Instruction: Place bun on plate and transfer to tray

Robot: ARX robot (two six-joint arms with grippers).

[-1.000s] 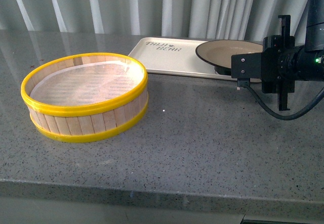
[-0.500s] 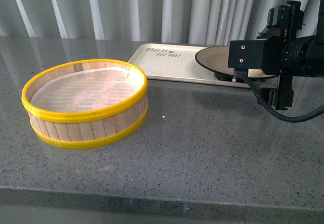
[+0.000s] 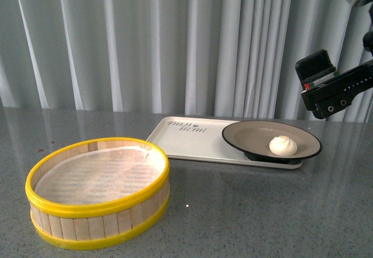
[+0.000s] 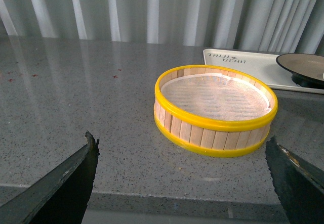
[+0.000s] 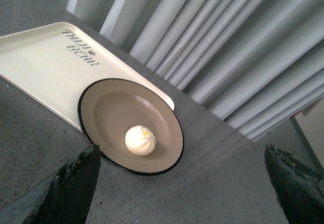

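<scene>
One bun (image 3: 283,146) sits on the plate (image 3: 245,137), which rests on the tray's (image 3: 186,138) right end, seemingly overhanging its edge, while both grippers hang spread wide, holding nothing.

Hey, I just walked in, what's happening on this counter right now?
A two-armed robot is serving a steamed bun. The small white pleated bun sits in the beige, black-rimmed round plate, and the plate rests on the right end of the cream rectangular tray, overhanging its edge. The yellow-rimmed wooden steamer basket holds no bun. Both grippers are open and hold nothing; the right arm is raised above the plate.
</scene>
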